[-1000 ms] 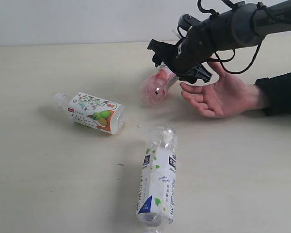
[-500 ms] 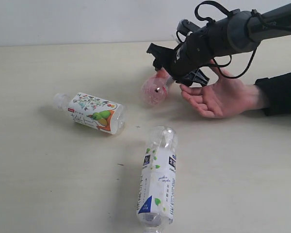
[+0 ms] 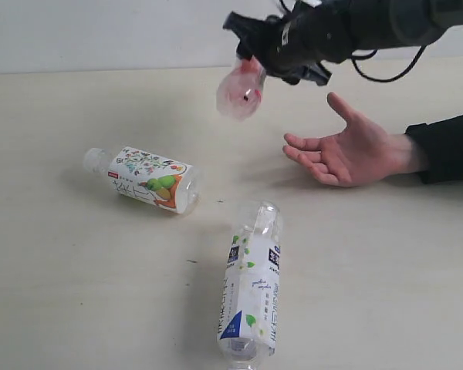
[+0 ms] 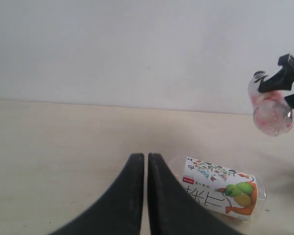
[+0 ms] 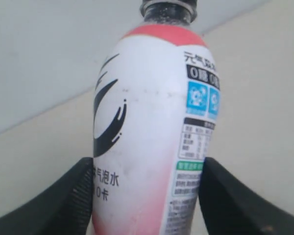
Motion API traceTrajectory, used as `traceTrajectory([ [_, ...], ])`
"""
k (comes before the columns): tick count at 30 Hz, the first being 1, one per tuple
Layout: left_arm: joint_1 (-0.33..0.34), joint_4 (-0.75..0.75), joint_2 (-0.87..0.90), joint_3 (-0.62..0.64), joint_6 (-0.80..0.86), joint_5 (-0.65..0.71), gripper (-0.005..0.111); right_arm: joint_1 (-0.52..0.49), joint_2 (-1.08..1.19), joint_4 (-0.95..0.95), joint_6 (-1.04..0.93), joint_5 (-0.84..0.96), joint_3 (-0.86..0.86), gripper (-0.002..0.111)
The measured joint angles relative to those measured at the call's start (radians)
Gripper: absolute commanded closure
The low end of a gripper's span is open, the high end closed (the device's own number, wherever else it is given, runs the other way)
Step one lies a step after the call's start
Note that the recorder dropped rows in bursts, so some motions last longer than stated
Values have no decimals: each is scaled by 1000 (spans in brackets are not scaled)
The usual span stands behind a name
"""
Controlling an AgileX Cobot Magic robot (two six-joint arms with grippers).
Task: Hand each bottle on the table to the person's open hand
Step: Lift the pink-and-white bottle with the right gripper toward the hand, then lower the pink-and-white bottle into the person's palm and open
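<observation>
**Pink bottle up, palm waiting**

My right pincer (image 3: 264, 54) pinches the pink bottle (image 3: 239, 91) around its body. It hangs in the air above the tabletop (image 3: 77, 270), higher than the person's open hand (image 3: 355, 150) and off to one side. To do this well, I should carry it over the palm, lower it until it rests there, and only then let go. My left pincer (image 4: 146, 196) is pressed together, empty.

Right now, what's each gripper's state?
Left gripper: shut, holding nothing.
Right gripper: shut on the pink-labelled clear plastic bottle with black cap, held in the air.
</observation>
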Motion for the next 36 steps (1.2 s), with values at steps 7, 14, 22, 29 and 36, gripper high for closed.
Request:
traceTrajectory([
  [7,0,0,0,0,0,0,101,0,-265,-11,-230,375,0,108],
  [14,0,0,0,0,0,0,101,0,-331,-8,-466,691,0,108],
  [22,0,0,0,0,0,0,101,0,-367,5,-600,759,150,108],
  [29,0,0,0,0,0,0,101,0,-375,-2,-628,641,294,108],
  [36,0,0,0,0,0,0,101,0,-345,-34,-633,624,301,108],
])
